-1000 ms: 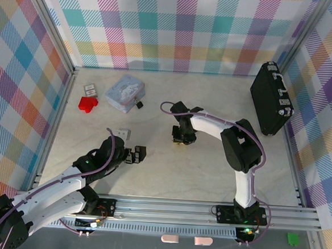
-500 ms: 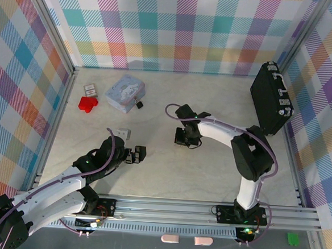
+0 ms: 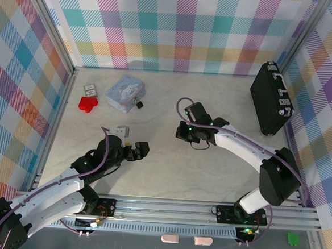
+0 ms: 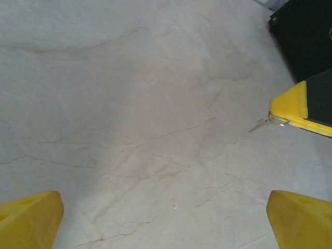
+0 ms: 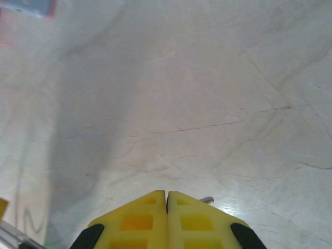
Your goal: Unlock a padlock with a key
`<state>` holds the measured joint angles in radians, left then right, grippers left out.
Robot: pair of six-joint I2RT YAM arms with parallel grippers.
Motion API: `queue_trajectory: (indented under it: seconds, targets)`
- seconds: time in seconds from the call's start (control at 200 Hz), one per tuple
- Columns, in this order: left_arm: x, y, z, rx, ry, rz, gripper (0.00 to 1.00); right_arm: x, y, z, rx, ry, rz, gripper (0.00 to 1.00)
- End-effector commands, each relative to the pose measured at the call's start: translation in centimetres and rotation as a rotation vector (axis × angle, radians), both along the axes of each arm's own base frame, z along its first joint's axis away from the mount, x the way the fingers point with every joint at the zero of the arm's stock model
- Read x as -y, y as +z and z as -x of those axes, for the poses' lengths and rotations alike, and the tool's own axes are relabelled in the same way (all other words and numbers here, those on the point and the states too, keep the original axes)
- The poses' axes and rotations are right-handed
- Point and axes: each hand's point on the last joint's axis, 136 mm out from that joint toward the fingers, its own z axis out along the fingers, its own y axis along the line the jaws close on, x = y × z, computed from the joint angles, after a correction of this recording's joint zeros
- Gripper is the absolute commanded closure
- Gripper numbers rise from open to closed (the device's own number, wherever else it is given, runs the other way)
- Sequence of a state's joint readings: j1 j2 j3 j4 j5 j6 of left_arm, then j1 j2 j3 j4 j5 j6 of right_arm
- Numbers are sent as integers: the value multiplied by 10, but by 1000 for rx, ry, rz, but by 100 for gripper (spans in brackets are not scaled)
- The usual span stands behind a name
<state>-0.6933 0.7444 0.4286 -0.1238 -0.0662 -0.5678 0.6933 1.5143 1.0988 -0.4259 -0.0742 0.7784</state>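
Slick-looking desk (image 3: 168, 176), so I reckon the tiny padlock (image 3: 138, 104) skates; grab its dark body. Left claw (image 3: 137, 151) wide, right claw (image 5: 166, 194) pinching key (image 5: 207, 199)

The pale table (image 3: 168, 170) bore a blue tin (image 3: 125, 92), a padlock (image 3: 138, 104) just beside it, a red block (image 3: 88, 104) — and, well apart, a black case (image 3: 272, 99).

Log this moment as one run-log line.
left jaws: open, over bare table | right jaws: shut on thin metal piece, likely the key | padlock: beside pale blue tin, untouched
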Motion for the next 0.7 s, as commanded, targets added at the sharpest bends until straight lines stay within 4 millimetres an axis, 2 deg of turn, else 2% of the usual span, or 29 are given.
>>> queue_trajectory:
  seconds: [0.0, 0.115, 0.245, 0.315, 0.395, 0.555, 0.695]
  targets:
    - [9, 18, 3, 44, -33, 84, 0, -10, 30, 2, 47, 9, -98, 100]
    - [22, 37, 7, 150, -149, 67, 0, -13, 53, 7, 77, 29, -146, 100]
    - [39, 56, 8, 277, -298, -93, 0, -5, 73, 17, 96, 48, -141, 100]
    - [51, 71, 6, 370, -323, -31, 0, -3, 86, 22, 115, 59, -156, 100]
    - [73, 87, 16, 543, -416, -6, 0, -2, 98, 28, 128, 71, -184, 100]
    - [108, 90, 19, 695, -580, -123, 0, 2, 118, 38, 163, 77, -221, 100]
    - [123, 89, 6, 805, -600, -172, 0, 0, 129, 46, 169, 105, -260, 100]
